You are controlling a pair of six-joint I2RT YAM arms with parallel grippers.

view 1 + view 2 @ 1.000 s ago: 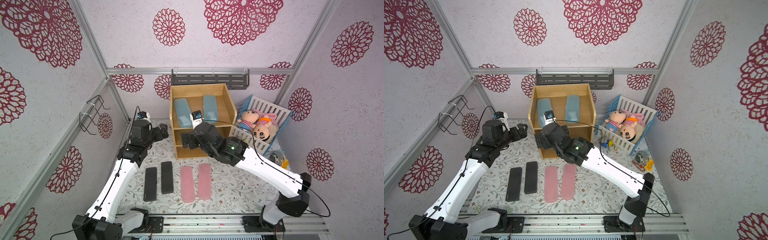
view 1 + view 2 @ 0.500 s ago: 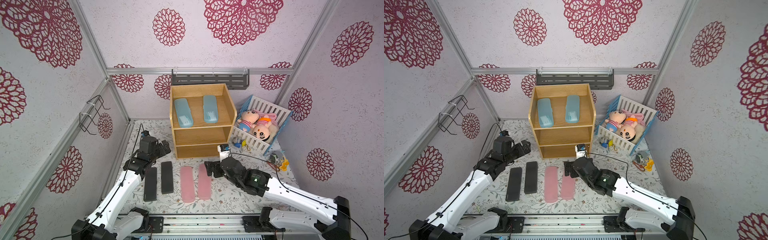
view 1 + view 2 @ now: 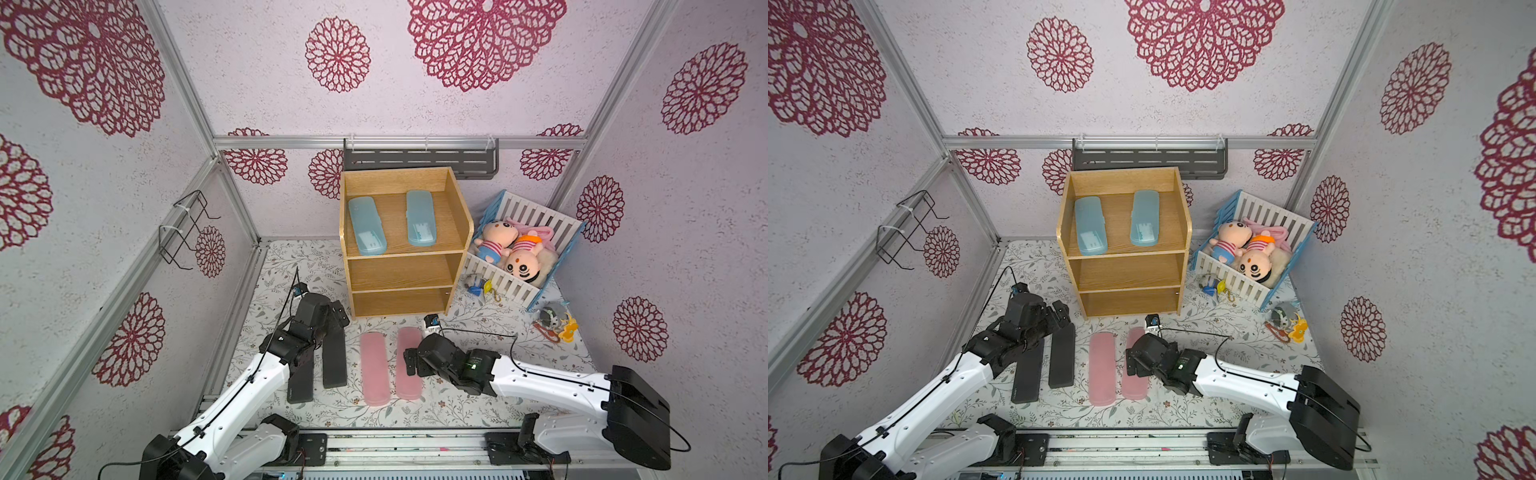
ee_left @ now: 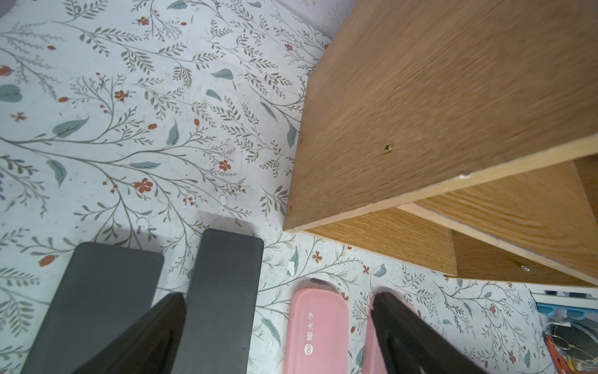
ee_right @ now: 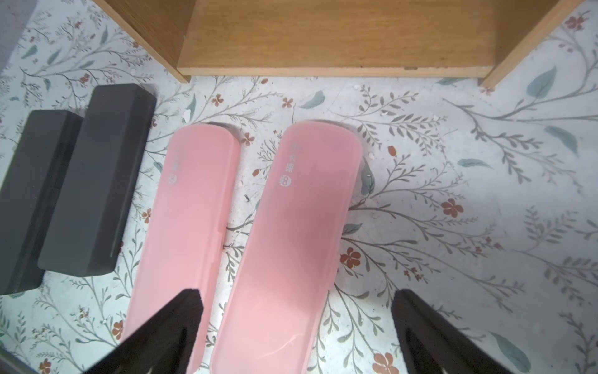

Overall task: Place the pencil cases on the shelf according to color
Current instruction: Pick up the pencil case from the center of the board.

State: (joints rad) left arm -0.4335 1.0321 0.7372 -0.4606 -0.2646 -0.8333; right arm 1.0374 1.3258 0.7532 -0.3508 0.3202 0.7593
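Top views both showed the light wood shelf [image 3: 405, 272] at the back of the floral mat [image 3: 291, 266], with two blue cases [image 3: 366, 226] [image 3: 421, 218] lying apart on its top tier. Two pink cases [image 3: 375, 368] [image 3: 409, 386] and two black cases [image 3: 334, 361] [image 3: 300, 386] lay side by side on the mat before it. The right gripper [image 5: 296, 298] hung with its jaws wide either side of one pink case, gripping nothing. The left gripper [image 4: 276, 298] was spread wide above a black case, also empty.

The three-tier light shelf [image 3: 459, 208] showed matt, grained wood. The two long rounded pink cases [image 5: 291, 226] looked like smooth, faintly glossy plastic; the two flat black cases [image 5: 97, 178] were matt. The two light blue cases [image 3: 365, 226] were translucent plastic.
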